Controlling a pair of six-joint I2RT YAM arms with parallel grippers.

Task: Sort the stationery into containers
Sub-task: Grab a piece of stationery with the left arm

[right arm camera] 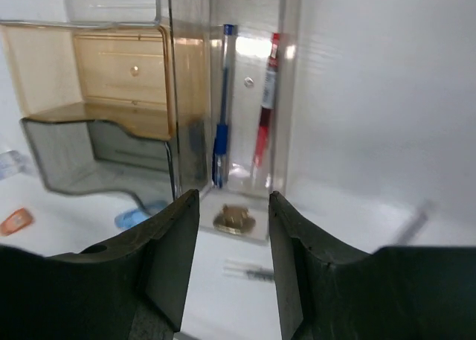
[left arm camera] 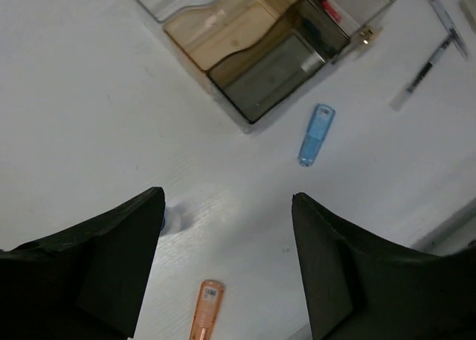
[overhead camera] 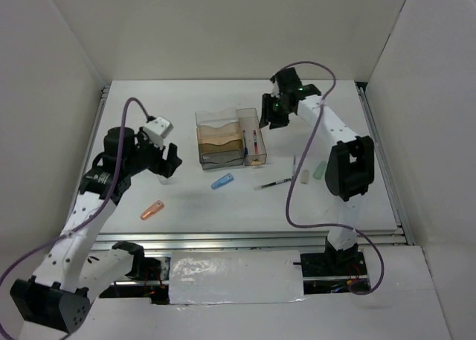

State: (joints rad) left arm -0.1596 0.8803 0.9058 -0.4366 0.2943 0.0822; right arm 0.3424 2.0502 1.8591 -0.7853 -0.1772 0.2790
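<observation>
Our left claw [left arm camera: 227, 206] and right claw [right arm camera: 232, 199] had fingers apart, holding nothing. We saw a dark blue pen [right arm camera: 223, 124] and a red pen [right arm camera: 266, 109] in the narrow clear bin [right arm camera: 286, 94]. An orange piece [left arm camera: 206, 310] and a blue piece [left arm camera: 317, 134] waited on the white bench [left arm camera: 89, 132].

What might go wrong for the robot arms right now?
1. The left gripper hangs open with the small bottle off to one side, not centred between its jaws. Coming down might knock it away instead of catching it.
2. The right gripper, open and empty, sits close to the narrow bin holding the blue pen and red pen. A careless move might bump the organizer.
</observation>
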